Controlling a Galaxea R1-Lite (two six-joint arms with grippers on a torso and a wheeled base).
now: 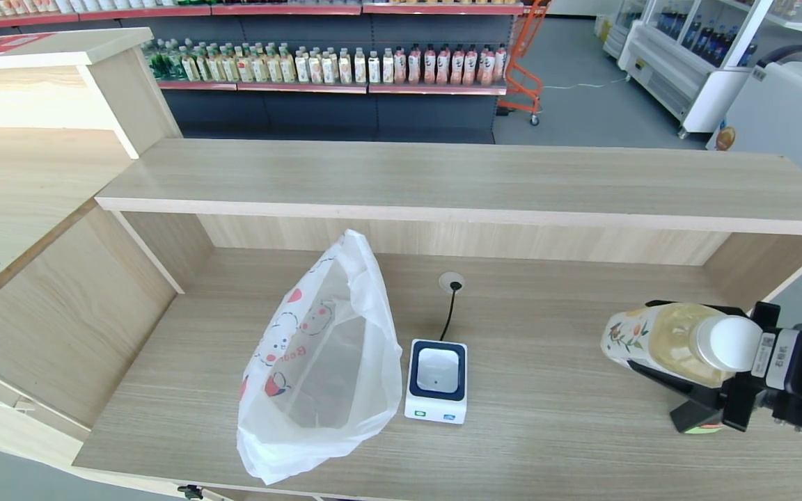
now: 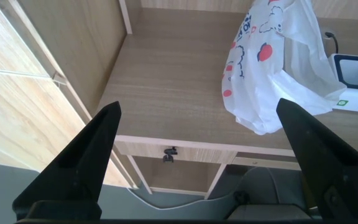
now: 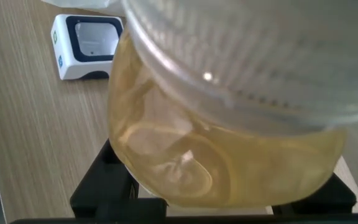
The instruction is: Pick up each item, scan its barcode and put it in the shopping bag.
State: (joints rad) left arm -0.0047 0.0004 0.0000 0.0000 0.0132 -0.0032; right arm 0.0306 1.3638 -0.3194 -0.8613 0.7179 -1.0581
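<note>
Bottle (image 1: 658,341) being clamped sideways by right gripper (image 1: 683,362) over counter (image 1: 547,438), right of scanner (image 1: 437,379); left gripper (image 2: 199,109) gaping wide, holding nothing.

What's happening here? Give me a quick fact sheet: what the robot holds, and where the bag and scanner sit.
Right gripper: shut on a drink bottle, held sideways above the counter, right side
Left gripper: open, holding nothing
Scanner: mid-counter, window facing up
Shopping bag: open, beside the scanner, on the robot's left of it
</note>
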